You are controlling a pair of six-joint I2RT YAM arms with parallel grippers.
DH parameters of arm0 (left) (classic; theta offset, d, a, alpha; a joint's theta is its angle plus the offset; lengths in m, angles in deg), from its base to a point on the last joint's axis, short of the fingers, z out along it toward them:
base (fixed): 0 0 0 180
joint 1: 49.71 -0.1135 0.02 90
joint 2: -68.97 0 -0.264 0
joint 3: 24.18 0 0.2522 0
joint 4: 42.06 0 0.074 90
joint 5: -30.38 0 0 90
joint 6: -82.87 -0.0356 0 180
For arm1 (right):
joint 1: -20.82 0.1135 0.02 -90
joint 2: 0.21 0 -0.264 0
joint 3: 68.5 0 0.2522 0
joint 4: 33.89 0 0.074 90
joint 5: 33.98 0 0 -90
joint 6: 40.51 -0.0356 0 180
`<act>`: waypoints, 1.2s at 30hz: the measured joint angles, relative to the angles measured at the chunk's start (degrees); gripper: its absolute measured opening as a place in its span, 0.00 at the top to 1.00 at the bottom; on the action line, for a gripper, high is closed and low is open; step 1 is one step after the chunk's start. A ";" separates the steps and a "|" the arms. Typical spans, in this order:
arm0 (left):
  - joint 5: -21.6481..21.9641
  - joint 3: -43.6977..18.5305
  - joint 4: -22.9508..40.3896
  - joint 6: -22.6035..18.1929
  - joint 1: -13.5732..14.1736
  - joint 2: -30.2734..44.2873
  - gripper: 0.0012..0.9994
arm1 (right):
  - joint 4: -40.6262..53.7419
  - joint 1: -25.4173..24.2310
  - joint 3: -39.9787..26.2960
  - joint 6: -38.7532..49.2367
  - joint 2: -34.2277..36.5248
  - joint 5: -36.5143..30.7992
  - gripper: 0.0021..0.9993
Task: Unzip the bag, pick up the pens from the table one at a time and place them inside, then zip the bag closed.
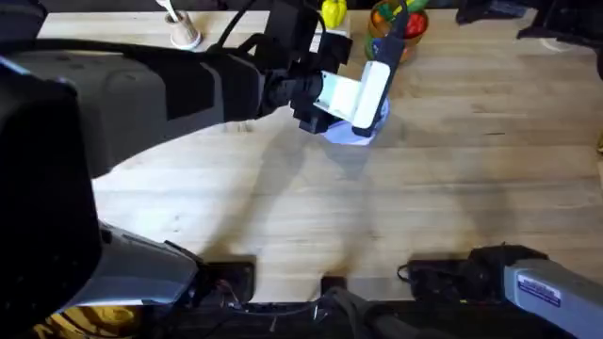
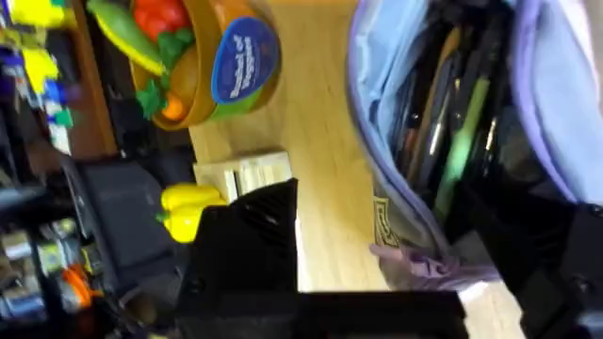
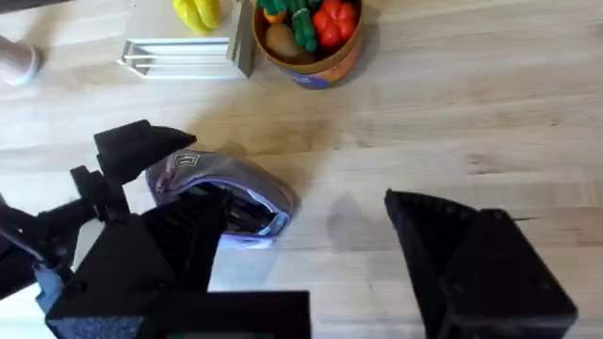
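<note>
The lavender bag [image 1: 350, 135] lies on the table [image 1: 283, 217] at the far middle, its zip open. In the left wrist view the bag [image 2: 556, 85] gapes, with a bright green pen [image 2: 462, 141] and dark pens [image 2: 424, 104] inside. My left gripper [image 2: 386, 235] hangs right over the bag's end, its black fingers [image 2: 250, 235] spread on either side of it, not closed on anything I can see. My right gripper [image 3: 306, 226] is open and holds nothing, to the right of the bag [image 3: 226, 184].
An orange bowl of toy vegetables [image 1: 400, 24] stands behind the bag, beside a yellow toy pepper [image 1: 332, 11] and a pale slatted rack [image 3: 184, 56]. A small white object [image 1: 184, 33] sits at the back left. Bare wood lies in front of the bag.
</note>
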 joint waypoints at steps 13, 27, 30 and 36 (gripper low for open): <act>3.89 0.56 -0.90 19.26 -0.48 -4.15 0.01 | -0.01 0.00 0.00 0.00 0.00 0.00 0.00; 4.93 0.56 3.90 27.74 -8.86 -15.22 0.01 | 2.13 0.00 0.00 -0.04 0.00 2.07 0.00; 5.33 0.71 8.67 28.18 -10.61 -15.09 0.01 | 2.14 0.00 0.00 -0.08 0.07 4.55 0.00; 4.39 1.00 8.83 30.09 -11.93 -15.01 0.01 | 1.74 0.00 0.00 -0.35 2.79 10.76 0.00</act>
